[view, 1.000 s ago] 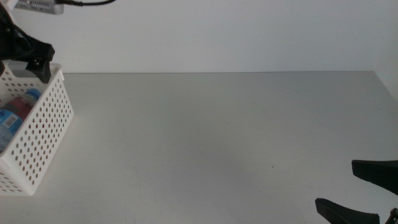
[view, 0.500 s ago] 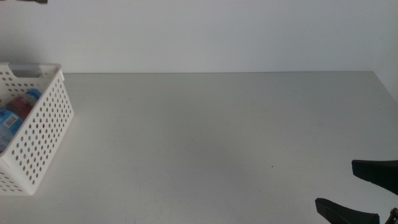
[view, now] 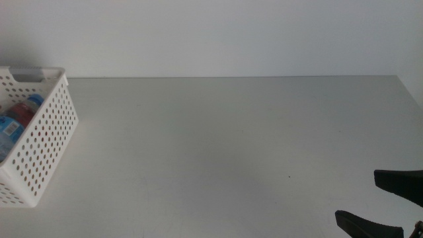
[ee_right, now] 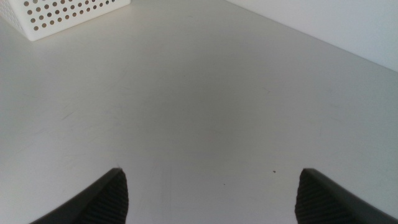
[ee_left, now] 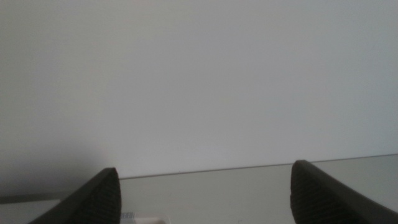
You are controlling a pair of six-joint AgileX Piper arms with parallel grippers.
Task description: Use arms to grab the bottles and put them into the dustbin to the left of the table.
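Presently on record, item by item.

Worktop (view: 225,145): wide, light grey, matte, backed by a plain pale wall.

Dustbin (view: 49,142): white perforated basket with a handle cutout, standing on the worktop at its far left edge, partly cut off by the middle view's border. Its corner also shows in the right wrist view (ee_right: 68,15).

Bottles: one lying inside the dustbin, seen over its rim. The bottle has a red and blue label (view: 8,129); its blue cap (view: 36,100) sits at the far end, against the basket wall. Any second container is hidden from sight.

Right gripper (view: 386,205): raised above the worktop's near right corner, well apart from the dustbin, jaws spread wide with nothing between them; the right wrist view (ee_right: 211,193) shows bare worktop in the gap.

Left gripper (ee_left: 205,193): outside the middle view; its wrist view faces the wall above a worktop edge, jaws wide apart, holding nothing.
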